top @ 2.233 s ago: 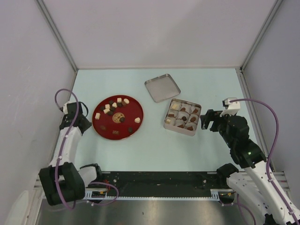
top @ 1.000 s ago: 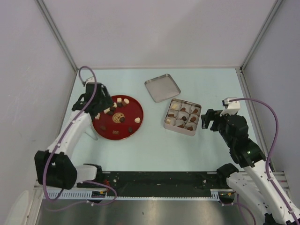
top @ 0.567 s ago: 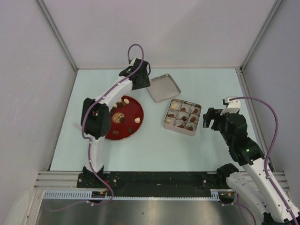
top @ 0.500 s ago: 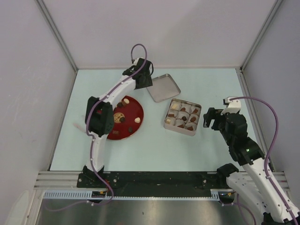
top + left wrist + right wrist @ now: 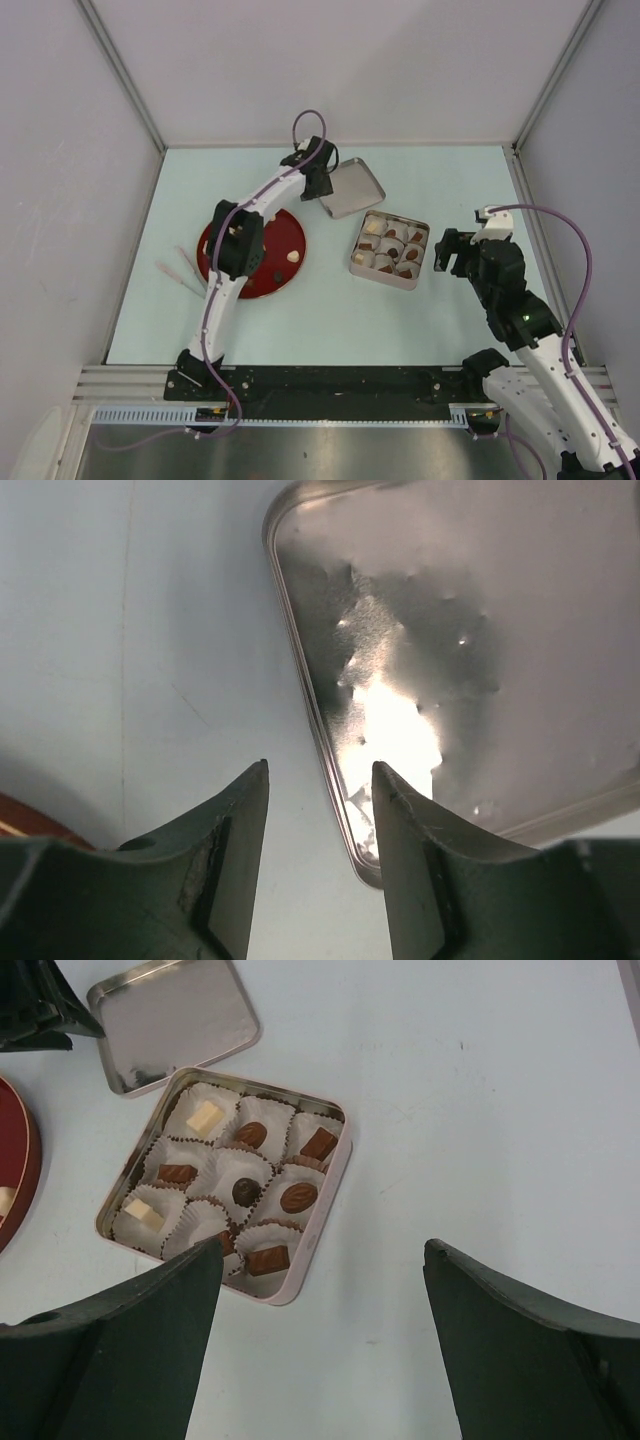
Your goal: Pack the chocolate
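One flat silver metal lid (image 5: 480, 630) lies just behind the square metal tin (image 5: 324, 1210) of chocolate (image 5: 298, 1198), its left rim between the spread-open fingers of the left gripper (image 5: 320, 770).

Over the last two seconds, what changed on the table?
The left gripper swung from the left side of the red plate, across it to the far side, and now hangs open above the left edge of the lid. It took hold of nothing. The right gripper stayed open beside the tin; tin, lid and plate did not move.
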`<action>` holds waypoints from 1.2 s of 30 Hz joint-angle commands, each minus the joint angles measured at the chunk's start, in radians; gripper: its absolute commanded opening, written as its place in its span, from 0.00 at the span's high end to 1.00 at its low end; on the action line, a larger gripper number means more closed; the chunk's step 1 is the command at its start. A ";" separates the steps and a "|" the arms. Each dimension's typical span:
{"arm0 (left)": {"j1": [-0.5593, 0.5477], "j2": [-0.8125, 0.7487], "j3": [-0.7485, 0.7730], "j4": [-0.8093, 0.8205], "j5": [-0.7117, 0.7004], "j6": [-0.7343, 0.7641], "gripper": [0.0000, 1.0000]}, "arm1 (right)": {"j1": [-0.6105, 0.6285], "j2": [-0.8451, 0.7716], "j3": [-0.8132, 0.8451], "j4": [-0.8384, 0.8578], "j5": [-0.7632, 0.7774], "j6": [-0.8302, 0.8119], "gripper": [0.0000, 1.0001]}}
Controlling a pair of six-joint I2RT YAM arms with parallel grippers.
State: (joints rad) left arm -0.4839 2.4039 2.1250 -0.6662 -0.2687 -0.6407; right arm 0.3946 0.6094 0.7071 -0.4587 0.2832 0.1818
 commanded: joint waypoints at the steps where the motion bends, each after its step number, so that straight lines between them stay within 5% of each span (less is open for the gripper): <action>1: -0.002 0.031 0.035 0.037 0.034 -0.039 0.50 | -0.002 0.007 0.005 0.003 0.020 -0.013 0.14; 7: -0.004 0.038 -0.020 0.057 0.057 -0.042 0.55 | -0.003 0.015 0.005 0.003 0.014 -0.013 0.14; 20: -0.004 -0.058 -0.158 0.043 0.037 0.002 1.00 | -0.002 0.026 0.015 -0.020 -0.013 0.031 0.14; 36: -0.007 -0.345 -0.362 0.143 0.040 0.130 1.00 | -0.140 0.360 0.058 -0.083 -0.228 0.308 0.14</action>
State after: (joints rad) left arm -0.4824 2.1838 1.7912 -0.5690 -0.2352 -0.5701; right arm 0.2970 0.8940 0.7292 -0.5423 0.1440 0.4114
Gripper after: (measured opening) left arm 0.007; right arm 0.860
